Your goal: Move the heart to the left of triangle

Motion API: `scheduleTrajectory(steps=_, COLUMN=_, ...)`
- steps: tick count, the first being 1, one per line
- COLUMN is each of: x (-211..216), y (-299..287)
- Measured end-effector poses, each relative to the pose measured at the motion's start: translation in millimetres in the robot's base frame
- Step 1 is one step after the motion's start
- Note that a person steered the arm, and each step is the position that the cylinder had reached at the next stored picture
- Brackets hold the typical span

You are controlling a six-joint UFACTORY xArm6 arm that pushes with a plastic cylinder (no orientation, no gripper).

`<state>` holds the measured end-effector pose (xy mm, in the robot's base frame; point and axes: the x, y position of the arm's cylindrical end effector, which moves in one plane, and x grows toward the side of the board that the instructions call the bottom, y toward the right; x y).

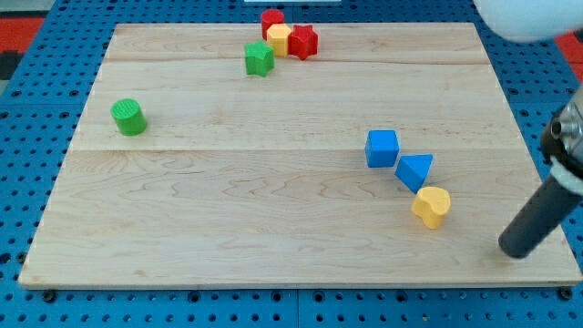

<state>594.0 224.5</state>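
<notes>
The yellow heart (432, 206) lies at the lower right of the wooden board (228, 228). It touches the blue triangle (415, 170), which sits just above and to its left. A blue cube (382, 148) sits right next to the triangle, up and to the left. My tip (516, 250) rests on the board at the view's right, near the bottom right corner. It is to the right of the heart and slightly below it, with a clear gap between them.
A green cylinder (129, 117) stands at the left. At the top centre a green block (260, 59), a red block (272, 20), a yellow block (280, 39) and a red star-like block (304, 42) cluster together. Blue pegboard surrounds the board.
</notes>
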Motion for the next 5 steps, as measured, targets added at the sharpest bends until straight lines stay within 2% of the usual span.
scheduleTrajectory(steps=3, x=-84, y=-106)
scheduleTrajectory(steps=4, x=-21, y=-93)
scheduleTrajectory(steps=5, x=-48, y=-51)
